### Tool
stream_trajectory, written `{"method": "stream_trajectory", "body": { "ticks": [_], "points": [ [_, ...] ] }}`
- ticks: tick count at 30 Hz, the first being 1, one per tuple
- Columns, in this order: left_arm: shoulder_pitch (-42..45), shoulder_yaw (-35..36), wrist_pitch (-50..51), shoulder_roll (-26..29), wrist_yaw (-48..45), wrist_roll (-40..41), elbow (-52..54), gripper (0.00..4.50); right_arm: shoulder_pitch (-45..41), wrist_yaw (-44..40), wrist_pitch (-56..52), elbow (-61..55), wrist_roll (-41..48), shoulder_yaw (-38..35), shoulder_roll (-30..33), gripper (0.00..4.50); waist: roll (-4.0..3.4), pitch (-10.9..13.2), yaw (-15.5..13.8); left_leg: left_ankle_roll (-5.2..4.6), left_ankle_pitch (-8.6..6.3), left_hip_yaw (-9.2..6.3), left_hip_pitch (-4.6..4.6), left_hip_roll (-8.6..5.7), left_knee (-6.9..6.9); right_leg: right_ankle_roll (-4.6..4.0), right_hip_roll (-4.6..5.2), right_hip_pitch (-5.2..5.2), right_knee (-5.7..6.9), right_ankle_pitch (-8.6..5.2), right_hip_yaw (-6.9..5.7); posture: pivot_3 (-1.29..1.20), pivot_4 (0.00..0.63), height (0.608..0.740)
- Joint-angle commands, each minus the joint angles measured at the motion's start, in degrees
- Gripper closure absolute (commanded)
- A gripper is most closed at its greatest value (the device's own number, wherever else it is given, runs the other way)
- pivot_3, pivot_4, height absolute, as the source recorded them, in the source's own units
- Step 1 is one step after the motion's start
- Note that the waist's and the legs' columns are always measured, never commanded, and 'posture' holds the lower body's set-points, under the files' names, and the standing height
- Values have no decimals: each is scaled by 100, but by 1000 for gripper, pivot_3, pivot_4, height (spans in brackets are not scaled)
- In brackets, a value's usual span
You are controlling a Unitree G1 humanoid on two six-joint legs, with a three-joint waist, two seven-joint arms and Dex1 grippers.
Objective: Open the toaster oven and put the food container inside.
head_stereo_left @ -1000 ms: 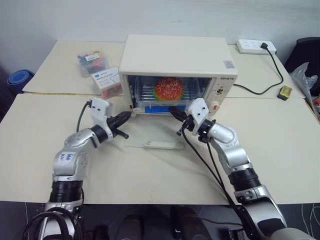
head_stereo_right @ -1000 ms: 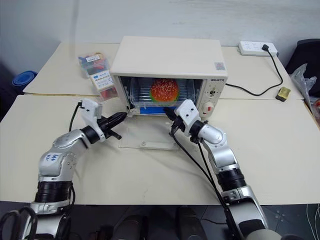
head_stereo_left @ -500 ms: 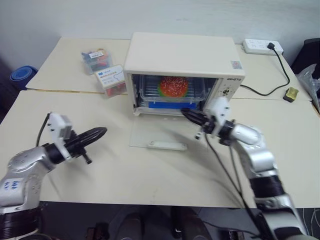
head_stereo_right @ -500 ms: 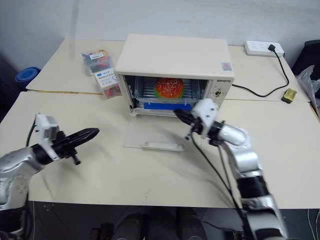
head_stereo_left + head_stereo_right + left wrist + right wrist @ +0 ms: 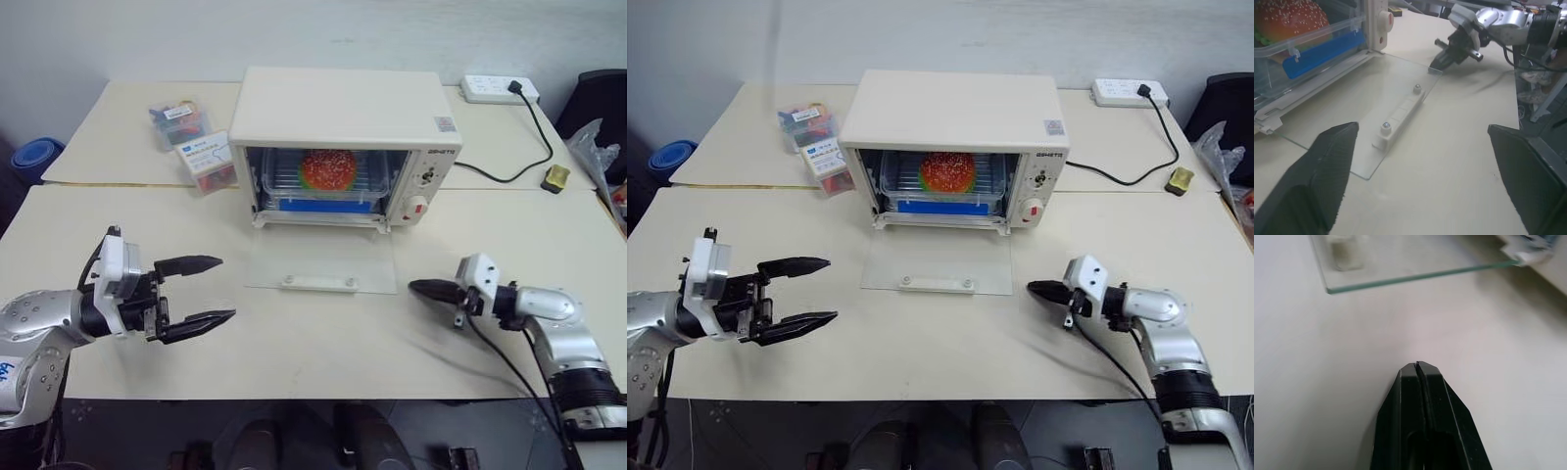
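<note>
1. Carrying everything is the cream tabletop [image 5: 313,352], made of several boards pushed together.
2. Near the middle of the tabletop stands the toaster oven [image 5: 345,108], cream-white, with knobs and a red dot on its right panel. Its glass door [image 5: 323,264] is folded down flat on the tabletop, with the bar handle [image 5: 319,283] at the front edge.
3. Inside the open oven is the food container [image 5: 318,181], a clear box with a sesame-bun burger, some green, and a blue strip along its front.
4. The left gripper [image 5: 204,291] hovers over the tabletop, well apart from the door on its left side. Its two black fingers are spread wide and nothing is between them.
5. The right gripper [image 5: 419,287] is low over the tabletop, near the door's right front corner and not touching it. Its fingers are pressed together and hold nothing.
6. Left of the oven are two small clear boxes [image 5: 196,137] with colourful bits.
7. Behind the oven on the right lies a white power strip [image 5: 498,89] with a black cable.
</note>
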State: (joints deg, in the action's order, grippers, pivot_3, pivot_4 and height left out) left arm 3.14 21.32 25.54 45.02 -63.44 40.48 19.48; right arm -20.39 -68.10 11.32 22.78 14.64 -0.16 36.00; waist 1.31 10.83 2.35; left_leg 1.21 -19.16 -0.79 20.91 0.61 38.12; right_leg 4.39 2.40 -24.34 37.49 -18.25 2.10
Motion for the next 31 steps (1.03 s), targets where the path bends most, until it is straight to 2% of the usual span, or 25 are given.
{"method": "stream_trajectory", "body": {
  "ticks": [1,4,9,12,14,17,18,20,25,27,31],
  "points": [
    [177,213,91,-129,252,426,120,39,-99,-128,5,-313,267,32,-231,4500,0,0,-15,1,0,-2,2,0,2,0,1,-1,0,0,-1,0,150,740],
    [212,484,325,-270,540,822,42,39,-32,-202,-55,-977,865,-65,-713,4500,-1,-1,-31,2,0,-6,13,0,4,0,3,-8,0,0,-5,0,150,740],
    [385,822,296,-477,1181,880,-228,39,-491,780,-450,-1552,1472,-593,-1281,4500,-2,0,-51,14,7,-10,18,1,10,0,3,-16,10,0,-6,0,150,740],
    [271,820,39,-500,1343,503,-332,39,-1021,1329,-824,-1625,1897,-883,-1574,4500,-3,0,-52,15,8,-11,17,-2,10,0,5,-17,12,0,-6,0,150,740],
    [44,734,-197,-444,1201,214,-358,39,-1143,1354,-1087,-1655,2042,-948,-1558,4500,-3,0,-59,19,10,-13,18,-2,5,-1,4,-21,11,0,-9,0,150,740],
    [-430,675,-821,-364,924,-393,-568,39,-936,848,-1127,-1736,1911,-853,-1161,4500,-4,-1,-63,40,21,-14,21,0,-10,-4,4,-20,2,-3,-11,0,150,740],
    [-559,666,-1018,-337,854,-583,-653,0,-824,648,-1091,-1757,1831,-809,-1004,4129,-4,-1,-79,38,20,-14,30,0,-10,-4,4,-22,1,-2,-12,0,150,740],
    [-846,689,-1392,-284,703,-878,-841,0,-472,115,-1202,-1874,1787,-685,-580,3703,-4,-1,-96,30,15,-13,38,-3,-10,-4,11,-19,-10,-3,-15,0,150,740],
    [-1496,769,-2108,-394,624,-1328,-1006,0,644,-1146,-330,-1807,1384,-551,206,2029,-4,-1,-82,-14,-9,-8,32,-6,-6,-1,17,-6,-46,-1,-12,0,150,740],
    [-1663,751,-2274,-501,734,-1429,-918,0,1039,-1319,-2,-1657,1310,-649,300,1365,-4,-1,-81,-14,-8,-9,23,-3,-6,0,15,-1,-42,-1,-13,0,150,740],
    [-1811,722,-2449,-642,847,-1458,-750,0,1306,-1107,229,-1616,1313,-782,205,144,-4,-1,-51,-12,-7,1,10,-4,-3,0,14,0,-19,1,-3,0,150,740]
  ]
}}
